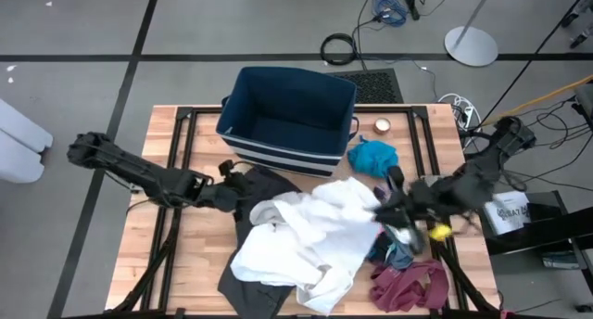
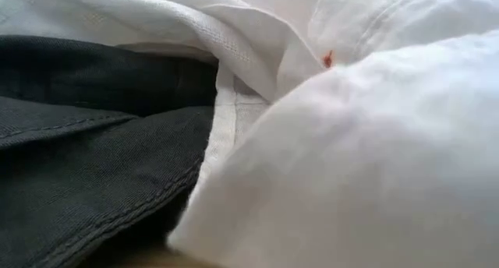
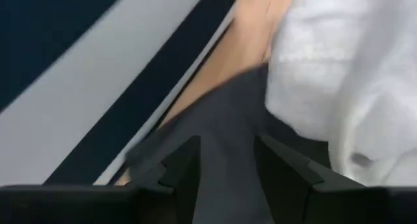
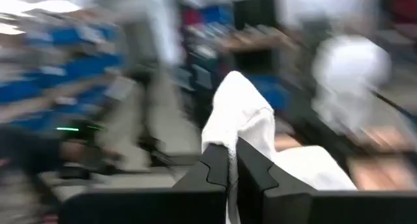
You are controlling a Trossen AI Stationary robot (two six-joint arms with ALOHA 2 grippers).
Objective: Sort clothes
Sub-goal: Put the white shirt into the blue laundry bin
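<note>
A white garment lies crumpled mid-table, partly over a dark grey garment. Both fill the low view, white garment beside the dark grey one. My right gripper is shut on the white garment's right side. My left gripper hovers open over the dark grey garment, near the bin; its fingers stand apart with the grey cloth showing between them. A bright blue top and a maroon top lie at the right. My right gripper pinches a bunched fold of the white garment between its two shut fingers. The fingers lie about level and come from the table's right side. The held fold stands up past the fingertips, and the rest of the garment trails down onto the table.
The dark blue bin with white stripes stands at the table's far middle, its striped wall close beside my left gripper. A small round object lies right of it. Grey-blue cloth sits under my right gripper.
</note>
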